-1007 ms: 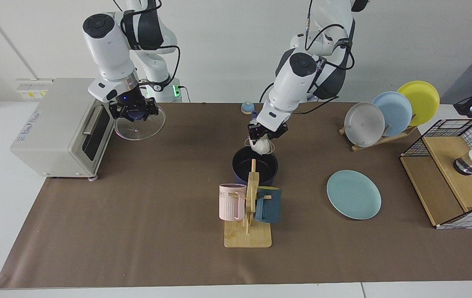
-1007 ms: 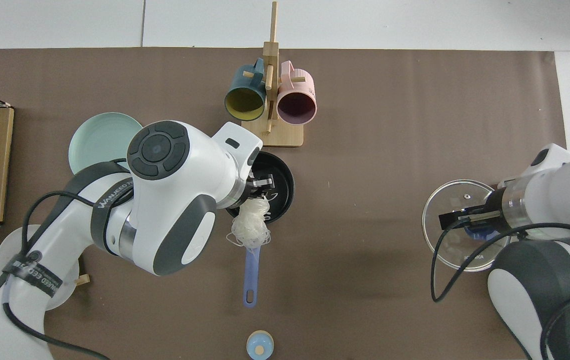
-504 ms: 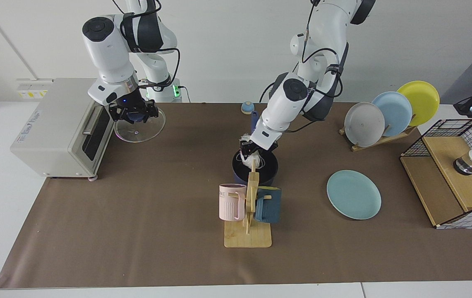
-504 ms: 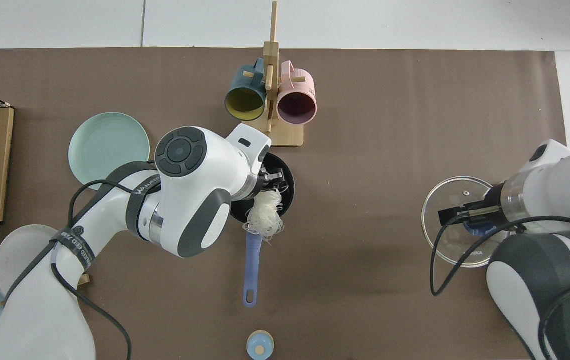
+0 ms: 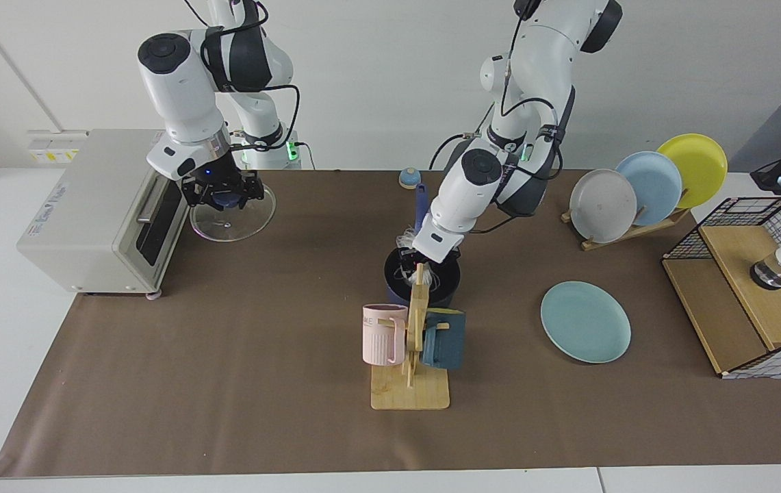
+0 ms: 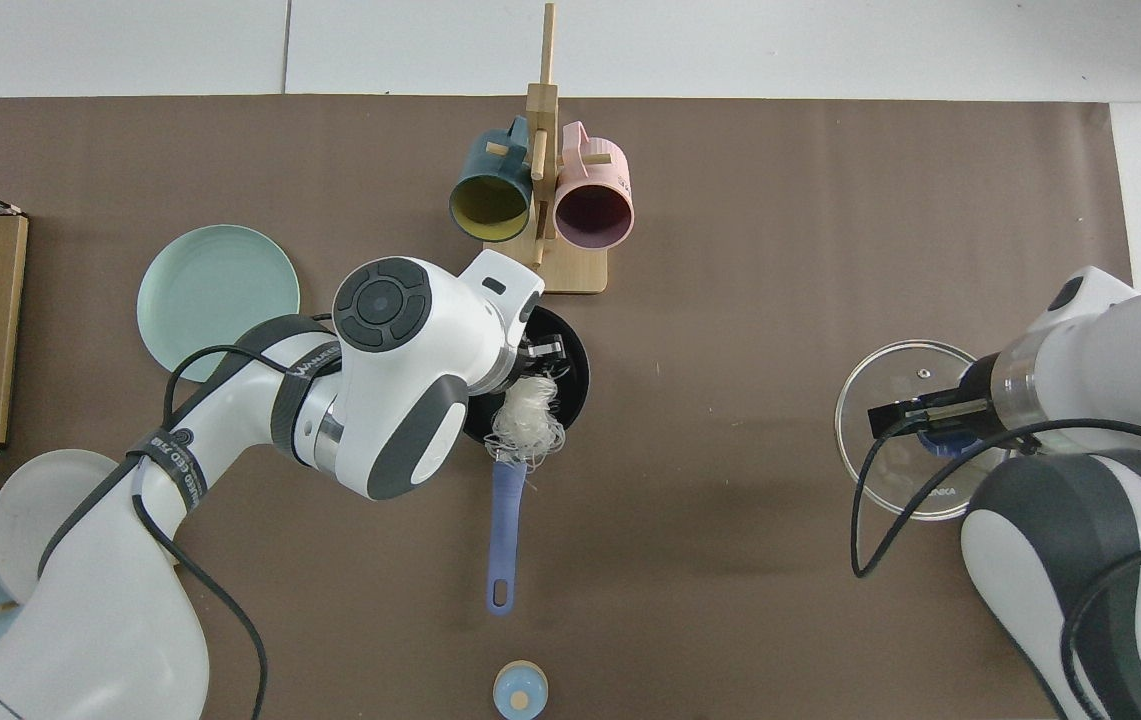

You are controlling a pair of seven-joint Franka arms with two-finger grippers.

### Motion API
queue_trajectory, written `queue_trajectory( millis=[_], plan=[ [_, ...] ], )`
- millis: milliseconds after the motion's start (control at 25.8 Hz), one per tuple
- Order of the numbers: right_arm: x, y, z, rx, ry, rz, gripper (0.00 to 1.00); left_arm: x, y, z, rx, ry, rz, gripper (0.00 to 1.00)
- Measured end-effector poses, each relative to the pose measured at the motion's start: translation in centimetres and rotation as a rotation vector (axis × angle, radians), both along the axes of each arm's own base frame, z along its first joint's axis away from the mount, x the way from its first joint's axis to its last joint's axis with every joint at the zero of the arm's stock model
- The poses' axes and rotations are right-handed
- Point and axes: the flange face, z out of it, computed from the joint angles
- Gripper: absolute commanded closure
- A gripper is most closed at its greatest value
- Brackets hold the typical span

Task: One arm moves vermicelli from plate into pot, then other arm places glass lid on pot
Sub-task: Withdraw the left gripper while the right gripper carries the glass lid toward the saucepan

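The left arm is reaching down into the pot [image 5: 422, 282] at the middle of the desk [image 5: 226, 383], its left gripper [image 6: 542, 362] inside the rim, jaws pinching the vermicelli [image 6: 528, 424], whose threads are spilling over the rim by the handle. If released here, strands may be draping outside and fouling the seal. The plate [image 5: 585, 321] is sitting bare at right. At far left, the right gripper [image 5: 220, 192] is clasping the glass lid [image 5: 233, 213] by its knob, jaws narrow.
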Motion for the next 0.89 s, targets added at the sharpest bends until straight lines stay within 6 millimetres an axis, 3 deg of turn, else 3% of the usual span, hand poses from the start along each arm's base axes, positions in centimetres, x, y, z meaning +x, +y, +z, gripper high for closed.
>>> queue_trajectory(
  millis=[77,194,271,310,697,775,891],
  plan=[
    [0.1,0.1,0.1,0.001,-0.005,0.001,1.00,0.1,0.0,-0.4,-0.001,0.005,0.000,0.59],
    [0.2,0.1,0.3,0.001,-0.010,0.001,1.00,0.1,0.0,-0.7,-0.002,0.009,0.001,0.39],
    [0.3,0.1,0.5,0.002,-0.014,0.001,1.00,0.1,0.0,-0.8,-0.002,0.009,0.001,0.08],
    [0.3,0.1,0.6,0.002,-0.016,0.001,1.00,0.1,0.0,-0.8,-0.002,0.009,0.002,0.00],
    [0.4,0.7,0.7,0.017,-0.018,0.001,1.00,0.6,0.3,-0.1,-0.003,0.001,0.015,0.00],
    [0.4,1.1,0.6,0.018,-0.017,-0.008,1.00,1.1,0.8,1.0,0.010,0.001,0.020,0.00],
    [0.4,2.2,0.5,0.025,-0.014,-0.020,1.00,2.0,2.7,4.3,0.055,-0.001,0.022,0.00]
  ],
)
